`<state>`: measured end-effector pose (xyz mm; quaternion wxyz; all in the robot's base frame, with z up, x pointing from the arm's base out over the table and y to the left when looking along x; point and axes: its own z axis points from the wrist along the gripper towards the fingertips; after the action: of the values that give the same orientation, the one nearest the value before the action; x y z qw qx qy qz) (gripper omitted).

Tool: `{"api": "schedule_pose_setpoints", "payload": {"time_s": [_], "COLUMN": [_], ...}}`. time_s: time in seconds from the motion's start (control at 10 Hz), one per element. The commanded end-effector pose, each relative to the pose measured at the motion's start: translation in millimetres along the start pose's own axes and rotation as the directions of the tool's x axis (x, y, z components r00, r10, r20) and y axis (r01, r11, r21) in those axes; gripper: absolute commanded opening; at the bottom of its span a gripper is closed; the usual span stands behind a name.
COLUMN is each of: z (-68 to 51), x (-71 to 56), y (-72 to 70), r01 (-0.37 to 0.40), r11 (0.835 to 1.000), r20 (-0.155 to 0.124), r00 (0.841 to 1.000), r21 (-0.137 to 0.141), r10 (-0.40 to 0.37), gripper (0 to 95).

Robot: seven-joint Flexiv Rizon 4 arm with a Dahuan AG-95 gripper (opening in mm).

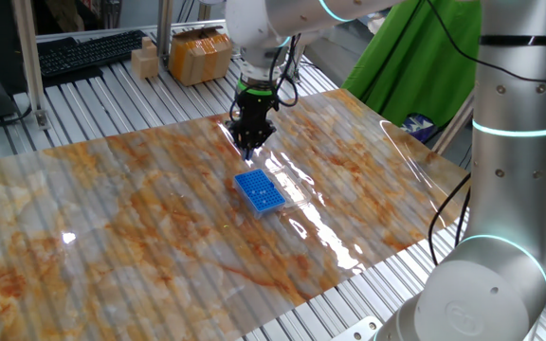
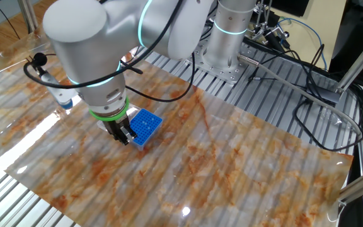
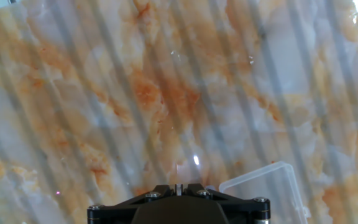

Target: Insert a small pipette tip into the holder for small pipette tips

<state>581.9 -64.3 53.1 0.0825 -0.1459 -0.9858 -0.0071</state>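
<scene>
The holder for small pipette tips [image 1: 259, 191] is a small bright blue rack with a fine grid of holes, lying on the marbled table sheet; it also shows in the other fixed view [image 2: 146, 125]. My gripper [image 1: 251, 147] hangs above the sheet just behind the rack, to its left in the other fixed view [image 2: 125, 136], and apart from it. In the hand view the jaws [image 3: 178, 186] are shut, with a thin pale sliver, the small pipette tip [image 3: 178, 185], pinched between them. The rack is out of the hand view.
A clear plastic lid or box [image 3: 267, 186] lies on the sheet beside the gripper. Cardboard boxes [image 1: 200, 53] and a keyboard [image 1: 88, 52] sit at the far side. Green cloth [image 1: 425, 57] hangs at the right. Cables [image 2: 307, 94] run past the arm's base.
</scene>
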Motion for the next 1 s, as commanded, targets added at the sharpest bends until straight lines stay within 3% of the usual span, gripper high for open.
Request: {"api": "schedule_pose_setpoints", "payload": {"time_s": [0.1, 0.4, 0.6, 0.7, 1.0], "z": [-0.1, -0.1, -4.6, -9.7, -14.1], "x": [1.8, 1.8, 3.3, 5.3, 8.7], "y": [-1.1, -1.1, -3.5, -6.5, -9.1], "r01": [0.0, -0.001, -0.014, -0.02, -0.032], "r11": [1.0, 1.0, 1.0, 1.0, 0.999], "r20": [0.007, 0.018, 0.025, 0.047, 0.078], "r00": [1.0, 1.0, 1.0, 0.999, 0.996], "r21": [0.005, 0.01, -0.004, -0.016, -0.031], "r10": [0.0, 0.001, 0.014, 0.02, 0.034], "gripper": [0.0, 0.0, 0.0, 0.0, 0.0]}}
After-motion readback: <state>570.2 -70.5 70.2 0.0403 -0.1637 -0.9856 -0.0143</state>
